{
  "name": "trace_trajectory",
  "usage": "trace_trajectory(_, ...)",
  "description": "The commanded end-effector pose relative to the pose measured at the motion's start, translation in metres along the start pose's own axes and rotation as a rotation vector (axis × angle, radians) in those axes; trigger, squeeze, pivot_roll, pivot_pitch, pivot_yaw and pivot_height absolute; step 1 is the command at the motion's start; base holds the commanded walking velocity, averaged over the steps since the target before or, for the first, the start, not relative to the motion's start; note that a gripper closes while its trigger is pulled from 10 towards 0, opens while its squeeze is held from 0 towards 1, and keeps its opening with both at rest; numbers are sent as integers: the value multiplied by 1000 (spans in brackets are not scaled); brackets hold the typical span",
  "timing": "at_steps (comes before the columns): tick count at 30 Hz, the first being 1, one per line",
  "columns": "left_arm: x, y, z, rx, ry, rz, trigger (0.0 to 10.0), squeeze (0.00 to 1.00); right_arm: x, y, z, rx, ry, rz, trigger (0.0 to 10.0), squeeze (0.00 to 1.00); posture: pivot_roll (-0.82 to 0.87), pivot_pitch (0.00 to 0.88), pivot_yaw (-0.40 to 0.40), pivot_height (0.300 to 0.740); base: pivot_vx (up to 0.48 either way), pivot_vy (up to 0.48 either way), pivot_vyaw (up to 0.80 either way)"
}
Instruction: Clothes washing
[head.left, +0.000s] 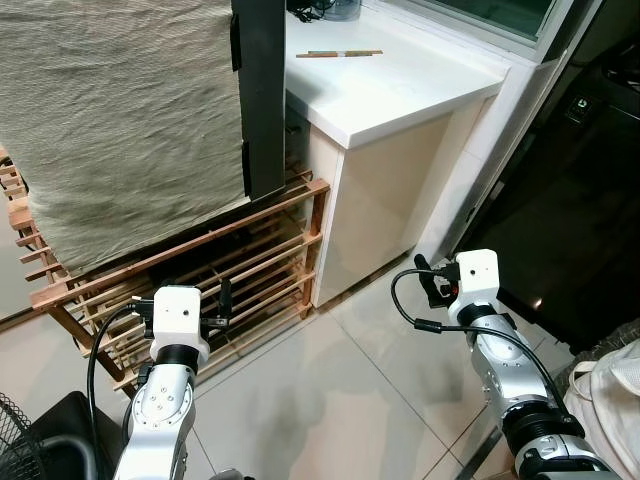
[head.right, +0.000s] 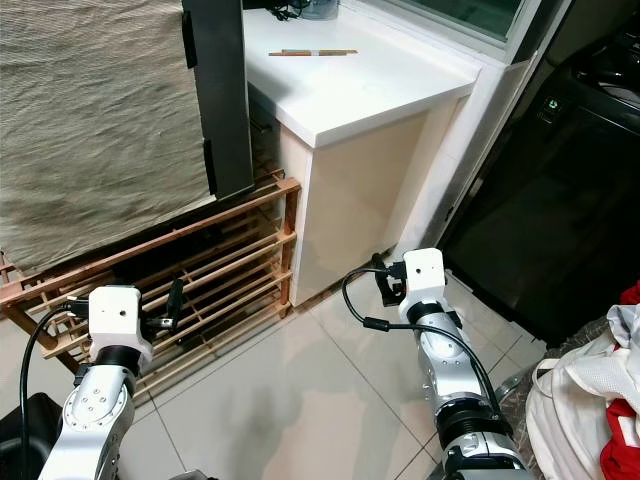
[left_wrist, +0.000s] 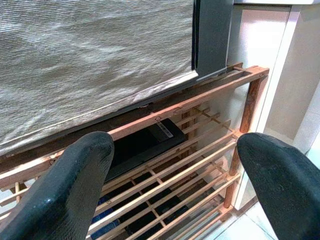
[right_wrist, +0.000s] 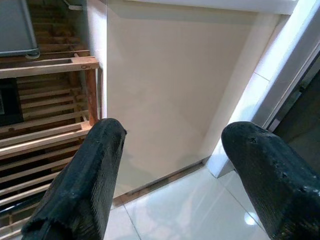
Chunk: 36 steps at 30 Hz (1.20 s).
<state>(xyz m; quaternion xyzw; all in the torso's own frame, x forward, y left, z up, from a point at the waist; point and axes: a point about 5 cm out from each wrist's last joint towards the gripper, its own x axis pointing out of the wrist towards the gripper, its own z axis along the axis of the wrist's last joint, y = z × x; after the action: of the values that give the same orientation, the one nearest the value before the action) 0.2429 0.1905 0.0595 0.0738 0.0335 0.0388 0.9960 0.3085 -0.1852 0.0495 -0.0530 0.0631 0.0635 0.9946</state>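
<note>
Currently I am looking down from the head camera at a tiled floor (head.left: 330, 390) with both arms raised in front of me. My left end effector (left_wrist: 175, 185) is hovering in front of a wooden rack (head.left: 250, 270), its two black fingers (left_wrist: 70, 190) spread wide apart and holding nothing. Along those fingers I am seeing the rack's slatted shelves, with a flat black box (left_wrist: 145, 145) lying on one of them. A beige cloth (head.left: 120, 120) is hanging down over the upper part of the rack, and a dark upright panel (head.left: 262, 95) is standing just beside the cloth's edge.

My right end effector (right_wrist: 172, 180) is pointing at the cream side of a white cabinet (head.left: 390, 190), near where it meets the floor; its fingers are also standing wide apart, with nothing between them. The cabinet's tabletop (head.left: 400, 80) is carrying a thin stick-like object (head.left: 343, 52); I cannot tell what it is.

To my right, a large dark appliance (head.left: 570, 200) is standing beside the cabinet; I cannot tell whether it is the washer. The clothes (head.right: 590, 400), white and red fabric bundled together, are lying at the lower right of the right eye view, well apart from both end effectors.
</note>
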Motion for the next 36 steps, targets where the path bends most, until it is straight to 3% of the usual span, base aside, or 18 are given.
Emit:
trace_trajectory(1,30,1,20,-191,24,-57,10000,0,18,61,21,146,9,222,10000,0,-34,0,-52,740,0,0,0)
trace_trajectory(4,26,2,17,-187,33,-43,10000,0,17,58,21,138,-7,207,10000,0,-33,4,-47,740,0,0,0)
trace_trajectory(6,25,13,20,-106,-12,-32,10000,0,22,56,31,133,-94,186,10000,0,-19,0,-45,740,0,0,0)
trace_trajectory(8,23,15,18,-140,-5,-14,10000,0,23,56,27,274,-55,157,10000,0,-21,0,-44,740,0,0,0)
trace_trajectory(9,23,15,18,-140,-5,-14,10000,0,23,56,27,274,-55,157,10000,0,-21,0,-44,740,0,0,0)
trace_trajectory(10,25,17,17,-171,6,9,10000,0,23,51,22,402,-16,116,10000,0,-26,0,-40,740,0,0,0)
trace_trajectory(15,27,18,15,-201,21,38,10000,0,20,49,18,326,-14,127,10000,0,-42,0,-42,740,0,0,0)
trace_trajectory(19,12,25,15,-218,13,37,10000,0,12,32,11,452,-1,68,10000,0,-41,0,-42,740,0,0,0)
trace_trajectory(21,2,23,19,-173,-29,5,10000,0,4,22,7,522,-17,35,10000,0,-42,0,-45,740,0,0,0)
trace_trajectory(23,-6,9,25,-93,-79,-92,10000,0,-5,12,5,393,-43,2,10000,0,-39,0,-48,740,0,0,0)
trace_trajectory(24,-6,9,25,-93,-79,-92,10000,0,-5,12,5,393,-43,2,10000,0,-39,0,-48,740,0,0,0)
trace_trajectory(25,-9,0,27,-38,-101,-148,10000,0,-9,11,6,212,-56,4,10000,0,-40,0,-48,740,0,0,0)
trace_trajectory(26,-9,-11,26,14,-105,-191,10000,0,-12,15,11,-80,-95,27,10000,0,-45,0,-50,740,0,0,0)
trace_trajectory(31,2,-9,26,-75,-67,-141,10000,0,0,22,12,48,-49,19,10000,0,-46,0,-53,740,0,0,0)
trace_trajectory(32,4,-5,28,-66,-64,-121,10000,0,1,23,16,109,-60,18,10000,1000,-46,0,-51,740,0,0,0)
trace_trajectory(33,5,-3,28,-68,-59,-110,10000,0,1,22,17,130,-67,11,10000,1000,-46,0,-50,740,0,0,0)
trace_trajectory(34,6,0,29,-70,-58,-102,10000,1000,1,22,18,135,-73,14,10000,1000,-45,0,-50,740,0,0,0)
trace_trajectory(36,6,2,33,-76,-83,-113,10000,1000,2,23,20,124,-85,7,10000,1000,-43,0,-50,740,0,0,0)
